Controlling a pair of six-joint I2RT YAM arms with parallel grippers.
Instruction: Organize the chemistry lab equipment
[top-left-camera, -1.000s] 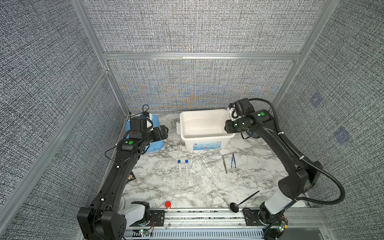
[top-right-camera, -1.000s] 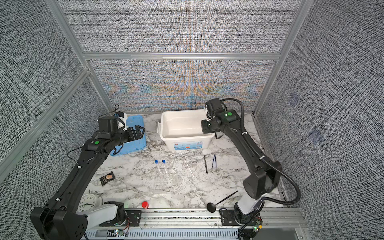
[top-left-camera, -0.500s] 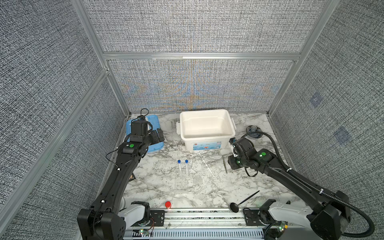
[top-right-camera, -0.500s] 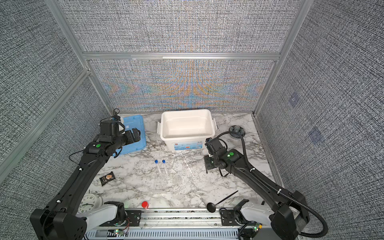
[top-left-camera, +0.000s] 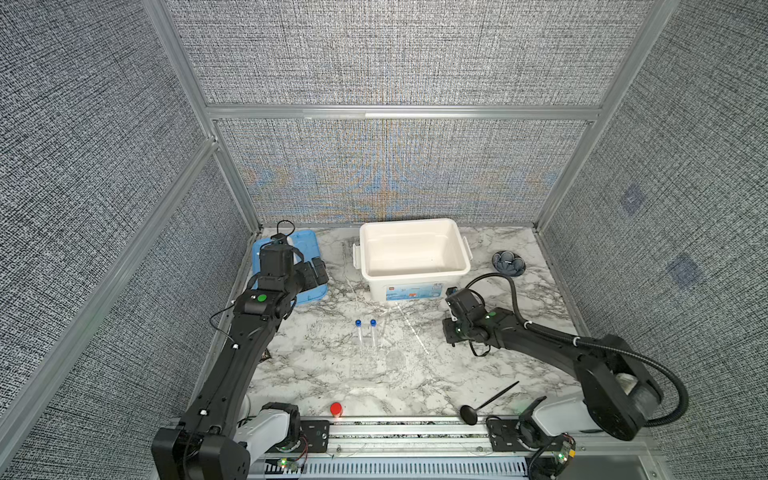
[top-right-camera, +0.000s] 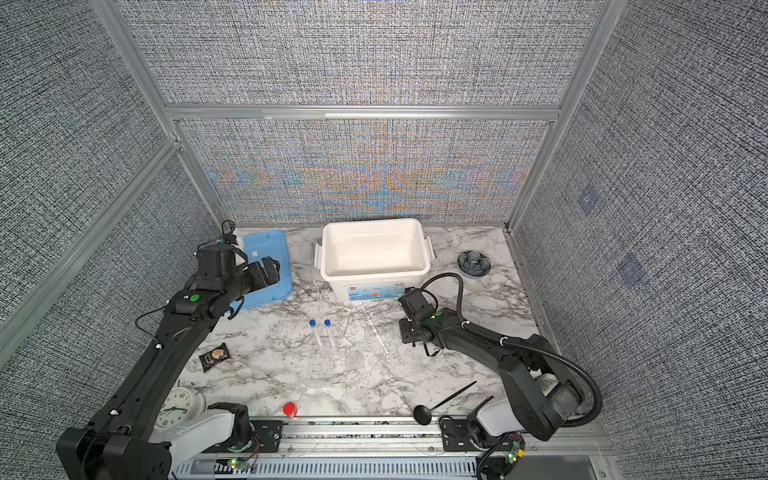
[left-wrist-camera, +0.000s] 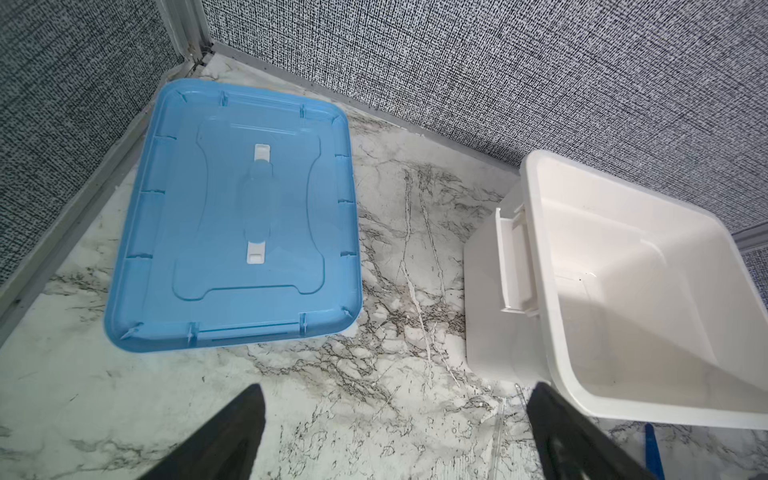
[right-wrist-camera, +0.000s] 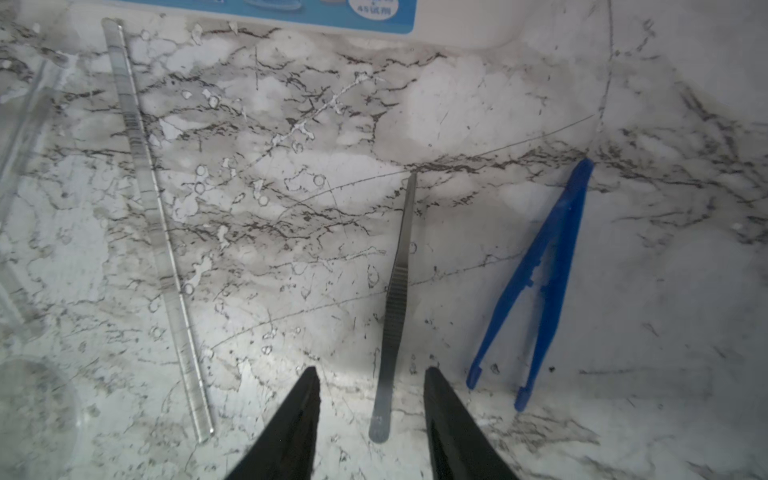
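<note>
Take the table as a clock face with the back wall at twelve. Your right gripper (right-wrist-camera: 371, 370) stands over the silver tweezers (right-wrist-camera: 397, 291), with its jaws partly apart and one finger on each side of the broad, rounded end. It grasps nothing yet. The tweezers lie flat on the marble table (right-wrist-camera: 291, 124), and their long axis runs nearly from six to twelve, with the narrow tip toward the white bin (top-left-camera: 415, 286). This is the relation that matters: the jaws close from nine and three, across the axis, so I judge that a straight descent and a squeeze should catch the handle. The right arm is clearly the nearer one. Whether the fingertips already touch the marble, I cannot tell.

The tweezers are thin steel with a ribbed grip in the middle and a smooth end — slippery and very low, so the grip may slide off. Just beside them at three o'clock lie the blue forceps (right-wrist-camera: 540, 282), plastic and spread in a V. At nine o'clock, further away, lies a clear flat rod (right-wrist-camera: 153, 216). The two blue-capped tubes (top-left-camera: 365, 332) lie side by side, also at nine.

Your left gripper (left-wrist-camera: 397, 387) is fully released and empty — it hovers between the blue lid (left-wrist-camera: 232, 216) and the bin.
</note>
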